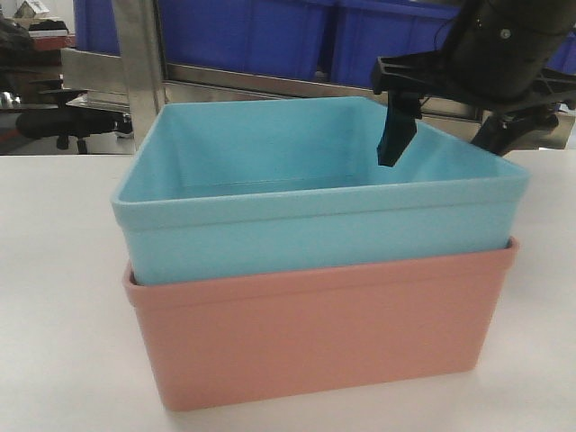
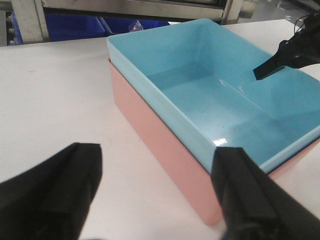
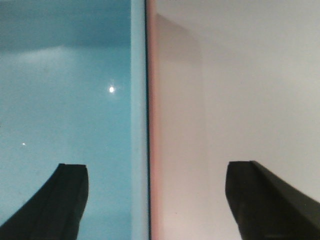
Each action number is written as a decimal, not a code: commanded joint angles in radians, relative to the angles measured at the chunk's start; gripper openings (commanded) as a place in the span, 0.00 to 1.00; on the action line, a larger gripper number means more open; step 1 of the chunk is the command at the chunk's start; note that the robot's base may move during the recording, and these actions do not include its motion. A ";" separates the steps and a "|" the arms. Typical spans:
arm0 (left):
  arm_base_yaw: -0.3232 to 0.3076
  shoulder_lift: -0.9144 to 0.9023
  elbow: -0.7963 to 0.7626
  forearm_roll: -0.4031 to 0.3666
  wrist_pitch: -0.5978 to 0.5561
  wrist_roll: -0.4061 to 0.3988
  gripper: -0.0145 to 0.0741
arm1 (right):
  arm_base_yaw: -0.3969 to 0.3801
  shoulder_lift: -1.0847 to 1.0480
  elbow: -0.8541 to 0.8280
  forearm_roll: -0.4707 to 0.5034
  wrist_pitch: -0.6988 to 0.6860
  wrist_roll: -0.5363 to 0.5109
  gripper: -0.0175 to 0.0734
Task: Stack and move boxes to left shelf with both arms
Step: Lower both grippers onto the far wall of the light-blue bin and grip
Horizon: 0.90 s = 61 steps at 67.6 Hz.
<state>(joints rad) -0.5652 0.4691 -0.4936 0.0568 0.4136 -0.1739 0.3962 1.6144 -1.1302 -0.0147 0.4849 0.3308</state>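
White tabletop (image 1: 54, 270); glossy cyan tub (image 1: 315, 225); pink tub (image 1: 315, 333)

You've got the light blue tub (image 1: 315, 211) nested upright in the salmon-pink tub (image 1: 315, 346), its upper half standing proud of the pink rim, both on the white worktop (image 1: 54, 270). Right gripper (image 3: 155, 167) straddles the stack's side wall, fingers (image 3: 70, 187) spread. Left gripper (image 2: 157, 150) hangs wide apart beside a corner.
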 commanded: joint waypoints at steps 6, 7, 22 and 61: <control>-0.005 0.103 -0.127 -0.038 -0.031 0.000 0.71 | -0.003 -0.045 -0.109 -0.016 0.105 -0.063 0.88; -0.005 0.115 -0.144 -0.040 -0.025 0.000 0.71 | -0.003 -0.045 -0.114 -0.016 0.112 -0.067 0.88; -0.005 0.387 -0.356 -0.118 0.059 0.000 0.71 | -0.003 -0.045 -0.239 -0.016 0.226 -0.137 0.88; -0.005 1.381 -1.157 0.012 0.694 -0.274 0.71 | -0.003 0.041 -0.245 -0.015 0.208 -0.159 0.88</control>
<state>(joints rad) -0.5652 1.7740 -1.5226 0.0262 1.0120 -0.3880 0.3962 1.6794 -1.3391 -0.0156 0.7378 0.1913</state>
